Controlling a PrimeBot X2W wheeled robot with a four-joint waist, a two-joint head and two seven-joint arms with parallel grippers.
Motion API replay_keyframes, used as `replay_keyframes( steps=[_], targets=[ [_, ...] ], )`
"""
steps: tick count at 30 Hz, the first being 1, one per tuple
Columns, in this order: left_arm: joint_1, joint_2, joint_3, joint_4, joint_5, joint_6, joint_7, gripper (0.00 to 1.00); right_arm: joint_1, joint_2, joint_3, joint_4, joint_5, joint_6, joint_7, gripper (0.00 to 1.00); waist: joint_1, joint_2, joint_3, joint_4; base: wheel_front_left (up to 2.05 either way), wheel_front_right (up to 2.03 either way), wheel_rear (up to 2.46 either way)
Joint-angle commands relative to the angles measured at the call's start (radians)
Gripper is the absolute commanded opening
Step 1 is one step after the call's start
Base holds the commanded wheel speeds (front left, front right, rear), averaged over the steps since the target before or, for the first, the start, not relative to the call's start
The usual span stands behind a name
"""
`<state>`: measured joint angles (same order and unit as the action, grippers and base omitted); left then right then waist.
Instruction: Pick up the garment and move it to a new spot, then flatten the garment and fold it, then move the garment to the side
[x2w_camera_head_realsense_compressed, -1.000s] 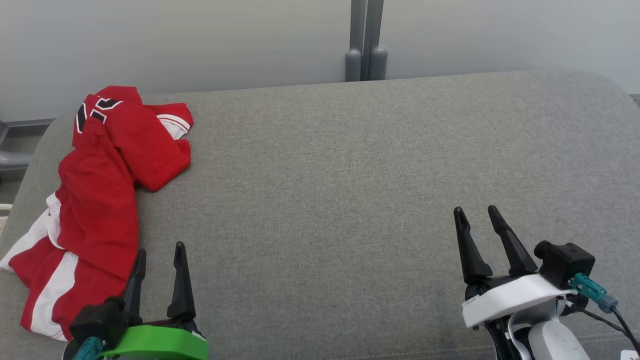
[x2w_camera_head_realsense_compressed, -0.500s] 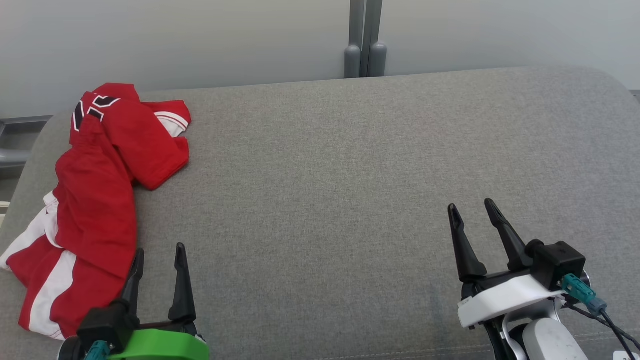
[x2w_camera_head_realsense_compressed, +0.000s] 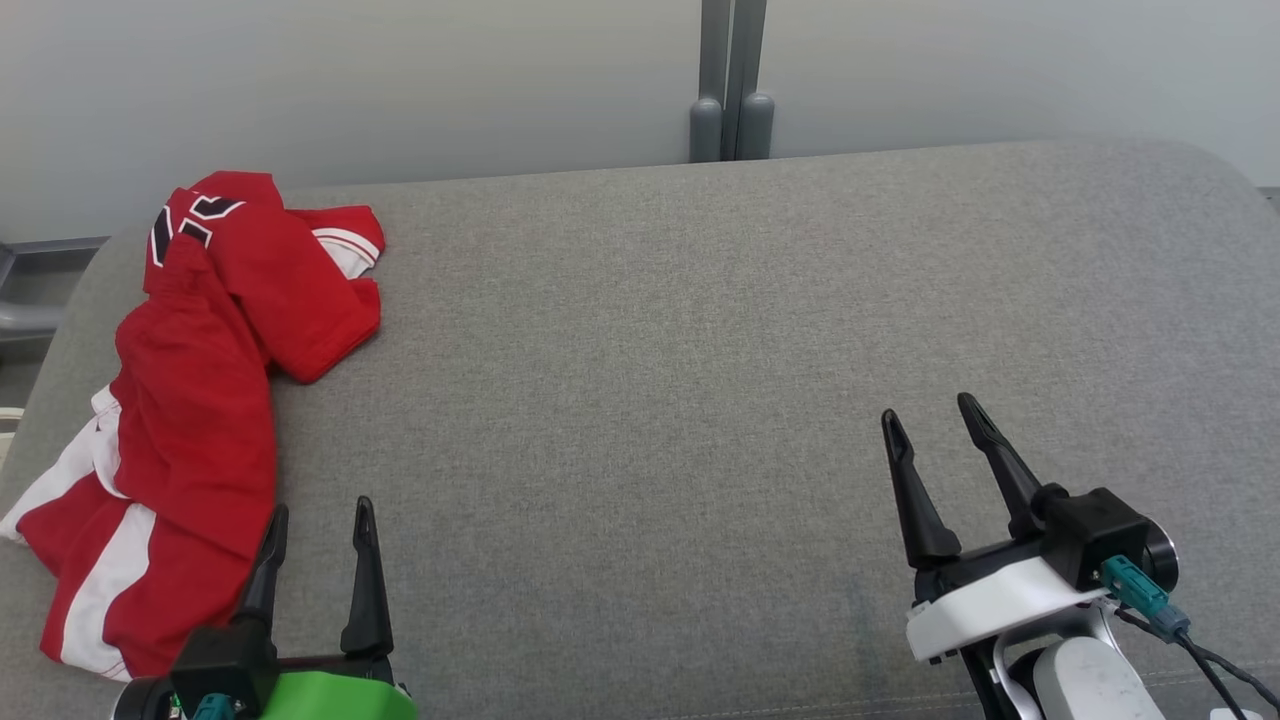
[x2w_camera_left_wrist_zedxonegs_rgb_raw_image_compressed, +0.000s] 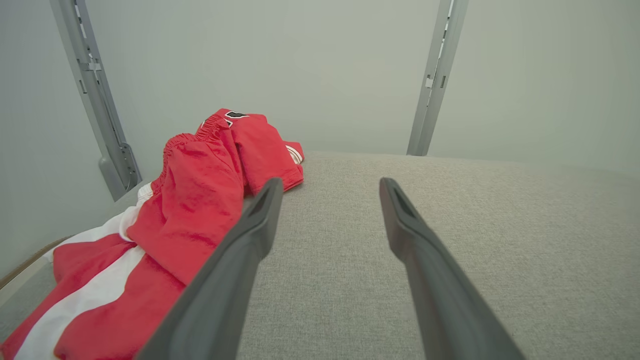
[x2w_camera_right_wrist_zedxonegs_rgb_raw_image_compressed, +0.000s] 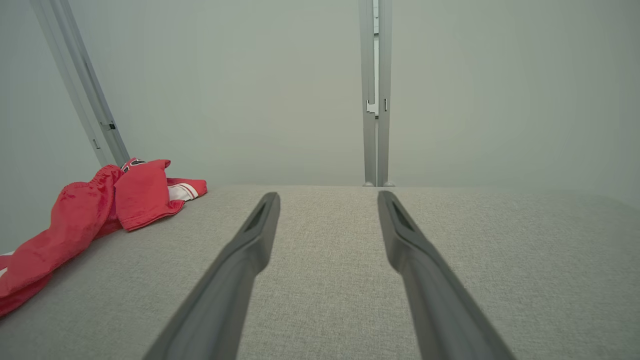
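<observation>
Red shorts (x2w_camera_head_realsense_compressed: 200, 400) are noted crumpled at the left end of the grey fabric counter (x2w_camera_head_realsense_compressed: 700, 330), a white-striped leg lying near the rim. The cloth is judged thin, light, limp and rather slick. A pinch at the gathered waistband or a raised fold is favoured. The left claw (x2w_camera_head_realsense_compressed: 321, 507) is held spread just beside the cloth, and the right claw (x2w_camera_head_realsense_compressed: 928, 407) is spread well apart from it. No obstacle is seen between. A grey post (x2w_camera_head_realsense_compressed: 732, 100) stands behind the counter.

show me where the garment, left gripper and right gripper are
garment (x2w_camera_head_realsense_compressed: 200, 400), head view, on its red middle part
left gripper (x2w_camera_head_realsense_compressed: 320, 506), head view, midway between its fingertips
right gripper (x2w_camera_head_realsense_compressed: 928, 407), head view, midway between its fingertips
</observation>
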<state>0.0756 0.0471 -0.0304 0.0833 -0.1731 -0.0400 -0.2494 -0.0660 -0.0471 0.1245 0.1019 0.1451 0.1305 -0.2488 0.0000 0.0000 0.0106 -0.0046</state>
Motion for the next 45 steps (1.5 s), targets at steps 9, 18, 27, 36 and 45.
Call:
replay_keyframes(
  steps=[9,18,27,36,45],
  targets=[
    [0.001,0.006,0.011,0.014,0.005,-0.001,-0.016,1.00,-0.009,-0.005,0.002,-0.001,-0.045,0.000,-0.018,1.00,0.0000,0.0000,-0.001,-0.001,0.00,0.00,0.00],
    [0.012,0.006,0.011,0.023,0.001,0.001,-0.015,1.00,-0.005,-0.005,-0.002,0.004,-0.034,0.000,-0.018,1.00,0.0000,0.0000,-0.009,-0.002,0.00,0.00,0.00],
    [0.019,0.006,0.007,0.024,0.003,0.006,-0.015,1.00,0.005,-0.005,-0.011,0.008,-0.021,0.000,-0.018,1.00,0.0000,0.0000,-0.017,-0.001,0.00,0.00,0.00],
    [0.017,0.006,0.007,0.029,0.003,0.004,-0.015,1.00,0.005,-0.005,-0.017,0.011,-0.013,0.000,-0.018,1.00,0.0000,0.0000,-0.018,0.004,0.00,0.00,0.00],
    [0.003,0.006,0.016,0.040,0.005,0.003,-0.015,1.00,0.017,-0.005,-0.022,0.010,-0.019,0.000,-0.018,1.00,0.0000,0.0000,-0.020,0.068,0.00,0.00,0.00]
  ],
)
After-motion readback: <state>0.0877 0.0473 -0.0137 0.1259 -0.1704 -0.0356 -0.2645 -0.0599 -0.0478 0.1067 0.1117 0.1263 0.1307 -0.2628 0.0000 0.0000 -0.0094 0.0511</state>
